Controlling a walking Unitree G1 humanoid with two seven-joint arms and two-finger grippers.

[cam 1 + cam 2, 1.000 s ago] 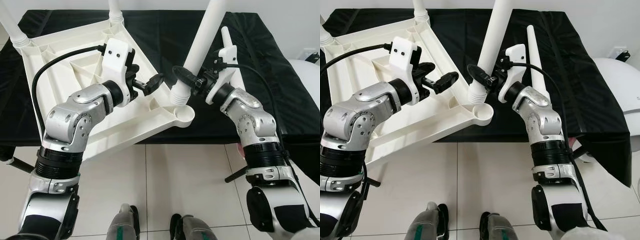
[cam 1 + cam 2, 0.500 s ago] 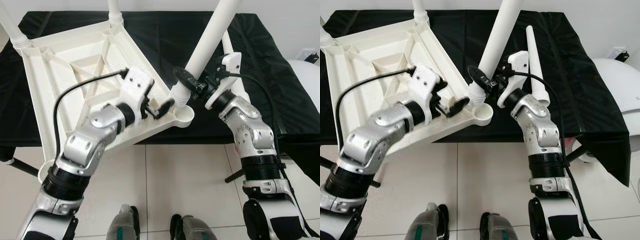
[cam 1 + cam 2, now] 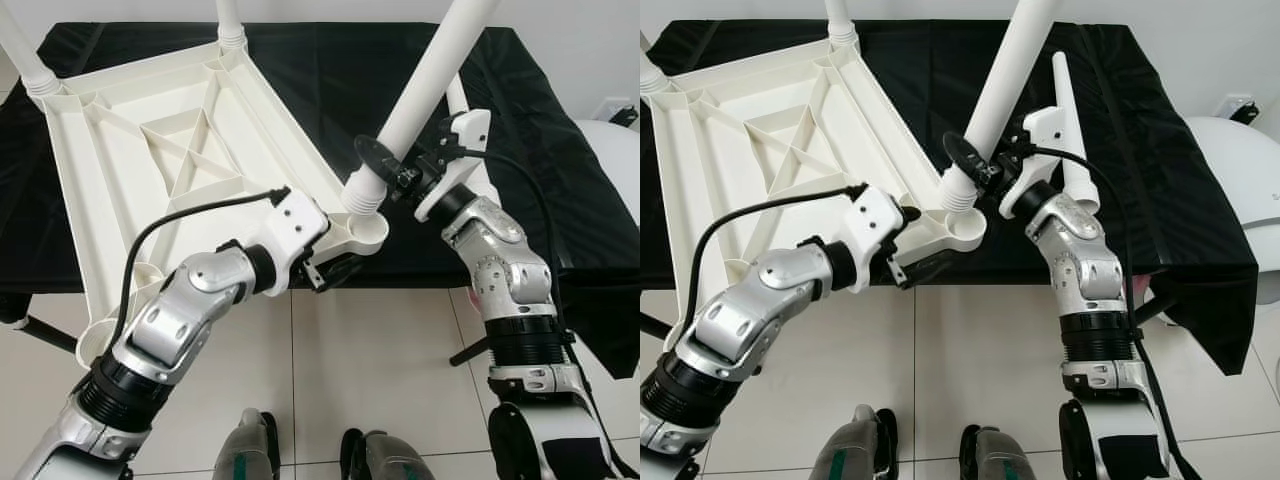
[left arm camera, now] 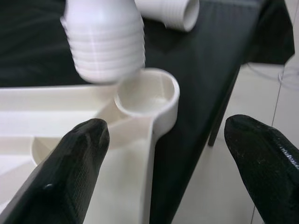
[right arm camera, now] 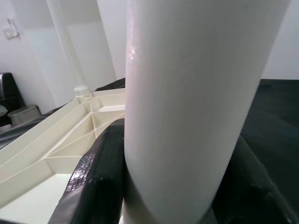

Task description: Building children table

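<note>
A white table top (image 3: 180, 150) lies upside down on the black-clothed table. My right gripper (image 3: 392, 168) is shut on a white leg (image 3: 420, 90), held tilted. The leg's threaded end (image 3: 362, 190) hovers just above the empty near corner socket (image 3: 368, 232). My left gripper (image 3: 335, 268) is open at the top's near edge, right below that socket. In the left wrist view its fingers (image 4: 70, 172) stand wide apart on either side of the socket (image 4: 147, 91), with the threaded end (image 4: 105, 42) above it. In the right wrist view the pads (image 5: 98, 172) clamp the leg (image 5: 187, 93).
Two legs stand fitted at the far corners (image 3: 25, 55) (image 3: 230, 20). A loose white leg (image 3: 1068, 120) lies on the black cloth (image 3: 330, 60) behind my right arm. A white rounded object (image 3: 610, 150) sits at the right. Tiled floor and my feet (image 3: 310, 455) are below.
My left gripper has dropped from above the table top to its near edge beside the corner socket. The right gripper has kept the leg's end over the socket, shifting slightly.
</note>
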